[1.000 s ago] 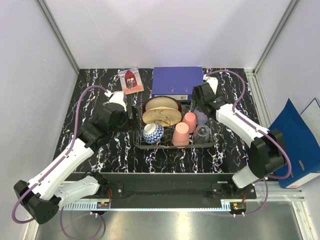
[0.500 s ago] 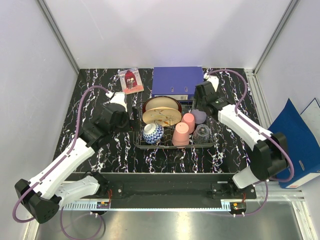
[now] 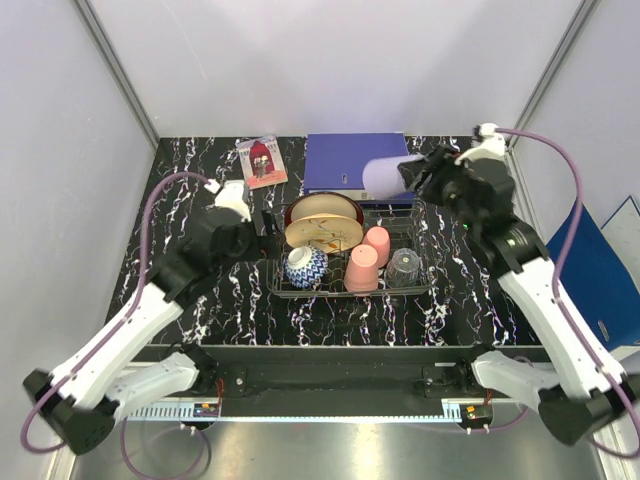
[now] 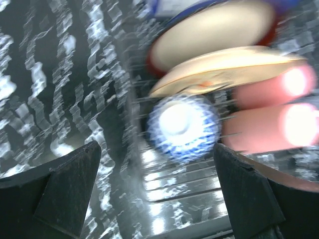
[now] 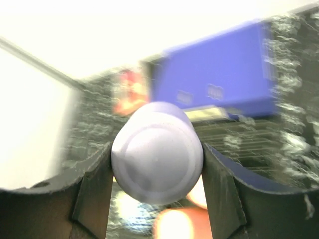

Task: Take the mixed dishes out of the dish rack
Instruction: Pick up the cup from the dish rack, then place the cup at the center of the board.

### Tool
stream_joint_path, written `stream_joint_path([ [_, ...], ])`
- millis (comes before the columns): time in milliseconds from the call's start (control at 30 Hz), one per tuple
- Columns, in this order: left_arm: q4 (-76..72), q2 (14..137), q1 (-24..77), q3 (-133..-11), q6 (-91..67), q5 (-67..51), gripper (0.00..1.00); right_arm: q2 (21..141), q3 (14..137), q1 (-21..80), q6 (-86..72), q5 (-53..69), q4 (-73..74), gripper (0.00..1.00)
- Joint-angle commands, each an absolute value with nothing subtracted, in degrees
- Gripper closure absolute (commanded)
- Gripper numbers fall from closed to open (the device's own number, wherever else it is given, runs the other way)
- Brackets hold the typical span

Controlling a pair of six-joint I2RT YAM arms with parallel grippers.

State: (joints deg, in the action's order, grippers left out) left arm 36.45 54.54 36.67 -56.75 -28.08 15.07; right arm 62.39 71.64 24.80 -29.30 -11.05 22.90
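The dark wire dish rack sits mid-table. It holds a red-rimmed cream bowl, a cream painted plate, a blue-white bowl, two pink cups and a clear glass. My right gripper is shut on the lilac cup and holds it in the air above the rack's back right; its base faces the right wrist camera. My left gripper is open at the rack's left end, with the blue-white bowl ahead between its jaws.
A blue binder lies behind the rack. A small picture card lies at the back left. A second blue binder leans against the right wall. White walls close in the table.
My right gripper has lifted the lilac cup out of the rack and swung up and to the right. My left arm has hardly moved.
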Motion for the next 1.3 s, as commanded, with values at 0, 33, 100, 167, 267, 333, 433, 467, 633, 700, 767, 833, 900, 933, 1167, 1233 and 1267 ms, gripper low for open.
stream_joint_path([
  [0, 14.45, 41.33, 36.39, -52.93, -29.69, 2.15, 0.01, 58.80, 64.88, 19.53, -44.01, 11.13, 4.89, 1.00],
  [33, 10.85, 39.57, 36.39, -49.69, -30.75, 1.41, 0.01, 58.71, 61.47, 18.90, -48.73, 14.12, 1.27, 1.00],
  [100, 1.87, 35.61, 36.30, -45.73, -33.73, 1.84, 0.01, 58.53, 57.24, 17.85, -57.42, 21.69, -13.83, 1.00],
  [167, 0.88, 36.11, 35.78, -46.05, -34.71, 0.89, 0.01, 61.15, 52.66, 17.84, -63.34, 28.43, -29.95, 1.00],
  [267, -1.12, 40.06, 34.28, -48.78, -35.85, -8.50, 0.01, 67.56, 49.58, 17.84, -75.29, 35.22, -49.66, 1.00],
  [333, -8.82, 41.13, 33.66, -47.73, -37.43, -16.32, 0.01, 69.25, 48.95, 17.93, -78.84, 35.86, -52.47, 1.00],
  [433, -12.57, 43.85, 33.49, -48.42, -39.64, -21.35, 0.01, 68.03, 48.60, 18.37, -75.24, 34.98, -48.08, 1.00],
  [467, -12.57, 45.86, 33.49, -49.12, -39.73, -21.88, 0.01, 67.07, 48.60, 18.54, -74.54, 35.15, -47.21, 1.00],
  [633, -17.66, 49.92, 33.13, -49.13, -42.36, -24.16, 0.01, 66.01, 48.96, 19.07, -72.25, 36.56, -45.44, 1.00],
  [700, -19.77, 52.02, 33.13, -49.04, -43.85, -24.87, 0.01, 65.48, 48.69, 19.42, -71.29, 36.82, -44.30, 1.00],
  [767, -21.88, 53.25, 33.13, -48.87, -44.82, -25.22, 0.01, 65.22, 48.69, 19.77, -70.75, 37.26, -42.99, 1.00],
  [833, -23.20, 53.87, 33.13, -48.60, -45.26, -25.22, 0.01, 65.13, 48.17, 20.13, -69.88, 37.44, -42.45, 1.00],
  [900, -23.73, 54.14, 33.13, -48.87, -45.53, -25.40, 0.01, 65.04, 47.82, 20.21, -69.09, 37.44, -41.31, 1.00],
  [933, -23.82, 54.14, 33.13, -48.95, -45.53, -25.40, 0.01, 65.30, 47.64, 20.30, -69.00, 37.53, -41.22, 1.00],
  [1167, -24.08, 54.49, 33.13, -49.66, -45.88, -26.10, 0.24, 67.32, 47.02, 21.80, -67.85, 37.00, -41.04, 1.00],
  [1233, -24.08, 54.58, 33.13, -49.66, -45.97, -26.37, 0.29, 68.20, 46.93, 22.50, -67.41, 36.83, -40.87, 1.00],
  [1267, -24.17, 54.58, 33.13, -49.57, -46.05, -26.63, 0.33, 68.55, 47.11, 22.67, -67.33, 36.74, -40.78, 1.00],
])
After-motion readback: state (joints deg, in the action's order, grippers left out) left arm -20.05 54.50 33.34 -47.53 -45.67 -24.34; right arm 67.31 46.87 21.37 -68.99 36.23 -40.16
